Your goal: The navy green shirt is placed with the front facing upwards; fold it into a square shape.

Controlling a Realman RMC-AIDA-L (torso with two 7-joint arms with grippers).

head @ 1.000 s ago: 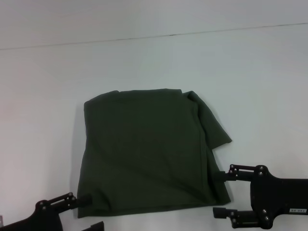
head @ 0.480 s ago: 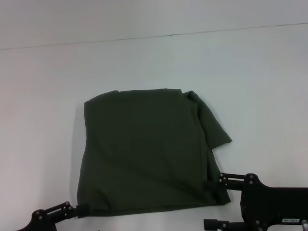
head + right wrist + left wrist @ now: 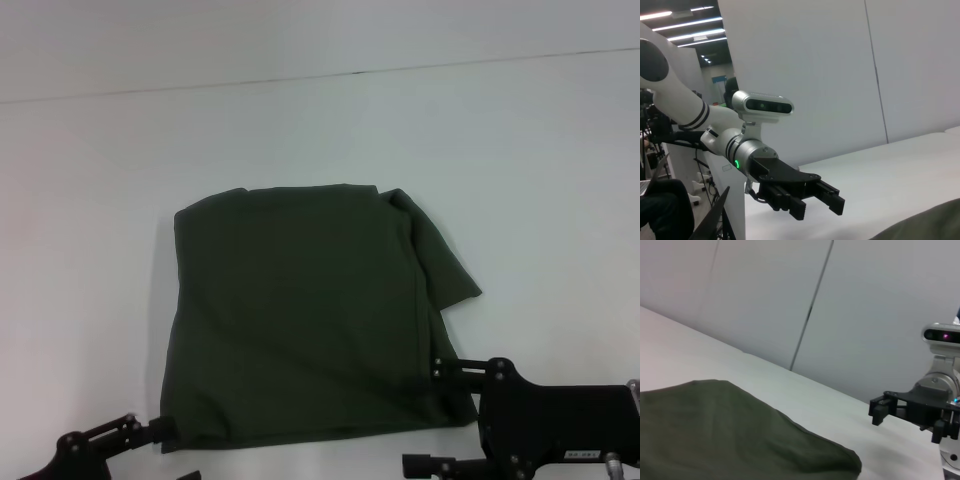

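Note:
The dark green shirt lies folded into a rough rectangle on the white table, plain green side up, with no lettering showing. One sleeve sticks out at its right side. My left gripper is open at the shirt's near left corner. My right gripper is open at the near right corner, its upper finger over the shirt's edge. The left wrist view shows the shirt and the right gripper. The right wrist view shows the left gripper and a bit of the shirt.
The white table runs well beyond the shirt on all sides, with its far edge against a pale wall. In the right wrist view a room with ceiling lights lies behind the left arm.
The right gripper has moved toward the table's near edge. The right gripper has also moved left, up to the shirt's near right corner. The shirt has not moved.

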